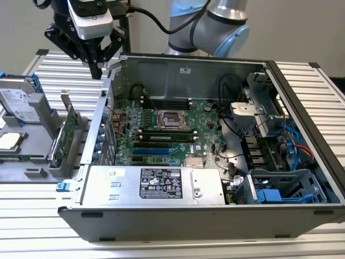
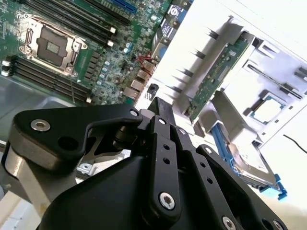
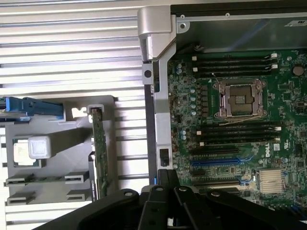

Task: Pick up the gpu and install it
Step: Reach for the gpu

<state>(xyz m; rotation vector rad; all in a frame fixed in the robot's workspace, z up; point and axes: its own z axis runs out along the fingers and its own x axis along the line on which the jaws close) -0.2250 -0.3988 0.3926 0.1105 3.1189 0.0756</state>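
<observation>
The gpu (image 1: 67,132) is a thin green card standing on edge in a grey holder (image 1: 32,162), outside the open computer case at the exterior view's left. Both wrist views show the gpu (image 2: 213,79) (image 3: 99,153) in the holder, with a silver bracket at one end. My gripper (image 1: 97,71) hangs above the case's rear left corner, higher than the card and apart from it. Its black fingers (image 2: 160,104) (image 3: 165,175) are shut together with nothing between them. The green motherboard (image 1: 161,129) with an empty CPU socket lies inside the case.
The holder also carries a silver hard drive (image 1: 19,102) with blue rails and a small square chip (image 1: 11,140). The case's metal side wall (image 1: 99,124) stands between the holder and the motherboard. A power supply (image 1: 156,183) sits at the case's front; cables and drive cages fill the exterior view's right.
</observation>
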